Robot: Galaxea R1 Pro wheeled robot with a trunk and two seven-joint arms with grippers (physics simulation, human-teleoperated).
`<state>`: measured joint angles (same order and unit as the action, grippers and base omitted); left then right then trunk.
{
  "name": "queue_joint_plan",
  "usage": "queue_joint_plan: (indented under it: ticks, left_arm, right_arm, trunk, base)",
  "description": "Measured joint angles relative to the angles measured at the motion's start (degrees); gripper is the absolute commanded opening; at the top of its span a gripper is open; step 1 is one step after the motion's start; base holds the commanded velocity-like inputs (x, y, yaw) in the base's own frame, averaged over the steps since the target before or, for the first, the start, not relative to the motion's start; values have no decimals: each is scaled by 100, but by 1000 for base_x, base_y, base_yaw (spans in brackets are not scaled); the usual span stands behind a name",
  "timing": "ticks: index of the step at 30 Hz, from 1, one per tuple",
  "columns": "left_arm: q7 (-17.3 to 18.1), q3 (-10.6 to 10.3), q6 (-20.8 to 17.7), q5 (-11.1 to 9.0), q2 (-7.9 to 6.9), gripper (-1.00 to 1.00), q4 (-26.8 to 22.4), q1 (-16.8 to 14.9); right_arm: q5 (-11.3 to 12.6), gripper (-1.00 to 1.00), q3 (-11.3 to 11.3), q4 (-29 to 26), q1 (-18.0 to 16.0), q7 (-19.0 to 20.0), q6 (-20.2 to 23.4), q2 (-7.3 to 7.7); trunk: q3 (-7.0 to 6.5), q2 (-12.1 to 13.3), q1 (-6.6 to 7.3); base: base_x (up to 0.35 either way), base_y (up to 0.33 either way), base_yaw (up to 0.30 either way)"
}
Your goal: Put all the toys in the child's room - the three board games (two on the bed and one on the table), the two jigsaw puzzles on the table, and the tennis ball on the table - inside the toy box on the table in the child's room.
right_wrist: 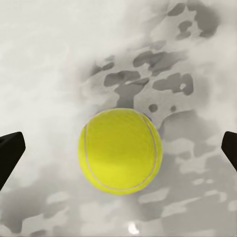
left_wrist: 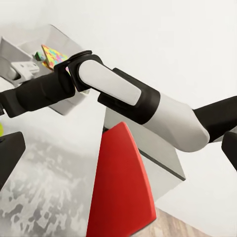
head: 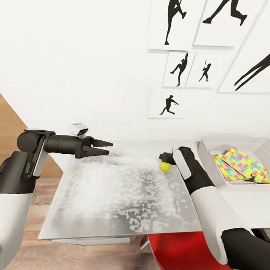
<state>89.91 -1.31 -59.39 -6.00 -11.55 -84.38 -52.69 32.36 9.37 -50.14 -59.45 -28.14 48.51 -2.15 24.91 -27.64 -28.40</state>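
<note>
The yellow-green tennis ball (head: 164,166) (right_wrist: 120,150) rests on the table's mottled light grey top (head: 108,189). My right gripper (head: 166,157) (right_wrist: 120,153) hangs open over it, one fingertip on each side and clear of the ball. At the right stands the grey toy box (head: 204,149) (left_wrist: 29,47), and two multicolour jigsaw puzzles (head: 248,164) (head: 227,170) lie inside it. My left gripper (head: 106,147) (left_wrist: 118,150) is open and empty above the table's far left part. The board games and the bed are out of view.
A red chair (head: 192,256) (left_wrist: 121,187) is tucked at the table's near edge under my right arm (left_wrist: 123,94). Black baseball-silhouette prints (head: 174,69) hang on the white wall behind. Wood floor (head: 4,128) lies to the left of the table.
</note>
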Motion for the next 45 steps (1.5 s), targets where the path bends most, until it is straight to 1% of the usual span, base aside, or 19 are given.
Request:
queue_joint_plan:
  ticks: [18, 32, 39, 45]
  left_arm:
    - [0, 0, 0, 0, 0, 100, 0, 0]
    - [0, 0, 0, 0, 0, 100, 0, 0]
    - [0, 0, 0, 4, 0, 100, 0, 0]
    - [1, 0, 0, 7, 0, 100, 0, 0]
  right_arm:
    - [-9, 100, 0, 0, 0, 0, -7, 19]
    - [-16, 100, -7, 0, 5, 0, -16, 6]
    - [-18, 100, -2, 0, 8, 5, -63, -20]
    - [-14, 100, 4, -1, 8, 13, -207, 2]
  trunk:
    - [170, 0, 0]
    - [302, 0, 0]
    - [321, -1, 0]
    - [323, -1, 0]
  base:
    - [0, 0, 0]
    - [0, 0, 0]
    - [0, 0, 0]
    - [0, 0, 0]
